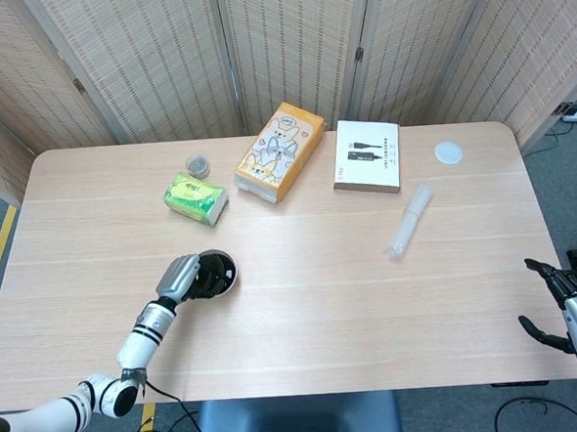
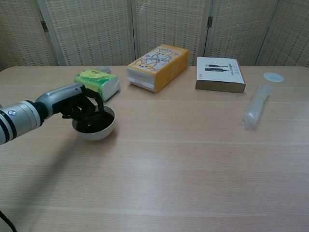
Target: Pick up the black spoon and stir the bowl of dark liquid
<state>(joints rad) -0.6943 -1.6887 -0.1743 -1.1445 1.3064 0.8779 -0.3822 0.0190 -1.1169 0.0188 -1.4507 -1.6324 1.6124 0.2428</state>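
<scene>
A white bowl point(image 2: 98, 133) of dark liquid point(image 2: 100, 123) stands on the table's left side, its rim point(image 1: 228, 272) also showing in the head view. My left hand point(image 2: 77, 107) reaches over it from the left, its dark fingers curled above the liquid. A thin black spoon handle point(image 2: 102, 107) runs from those fingers down into the bowl; the spoon's head is hidden in the liquid. From above, the left hand point(image 1: 187, 278) covers the bowl's left half. My right hand point(image 1: 567, 309) hangs off the table's right front corner, fingers apart, holding nothing.
Behind the bowl lie a green packet point(image 1: 195, 198) and a small round jar point(image 1: 198, 165). An orange box point(image 1: 279, 151), a white box point(image 1: 367, 156), a clear plastic sleeve point(image 1: 409, 219) and a white lid point(image 1: 448, 152) sit toward the back and right.
</scene>
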